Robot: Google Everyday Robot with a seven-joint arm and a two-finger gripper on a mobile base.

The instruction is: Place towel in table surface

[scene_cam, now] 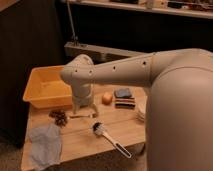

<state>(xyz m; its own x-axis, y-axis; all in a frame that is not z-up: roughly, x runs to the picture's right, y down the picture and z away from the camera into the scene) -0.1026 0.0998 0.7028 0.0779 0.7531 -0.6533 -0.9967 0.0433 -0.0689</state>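
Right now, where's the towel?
Lower left of the camera view: the towel lies on the table surface near its corner, below the brown clump. The gripper hangs empty by the yellow bin.
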